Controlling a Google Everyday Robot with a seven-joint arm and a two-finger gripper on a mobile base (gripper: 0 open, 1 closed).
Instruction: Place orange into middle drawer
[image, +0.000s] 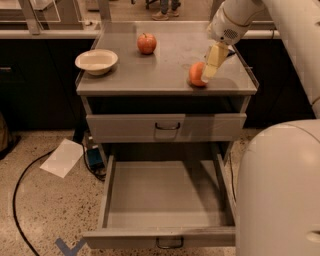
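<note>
The orange (196, 74) lies on the grey cabinet top (165, 75) near its front right corner. My gripper (213, 62), pale yellow, hangs from the white arm and is held above the orange, partly in front of it. The middle drawer (107, 192) is pulled fully out below, wide and shallow, with nothing in it; its dark loop handle (170, 243) shows at the front. The like drawer above it (215, 127) is closed.
A red apple (146, 43) sits at the back of the top and a white bowl (96, 61) at its left. My white body (280, 190) fills the lower right. A sheet of paper (62, 157) and a black cable (17, 200) lie on the floor at left.
</note>
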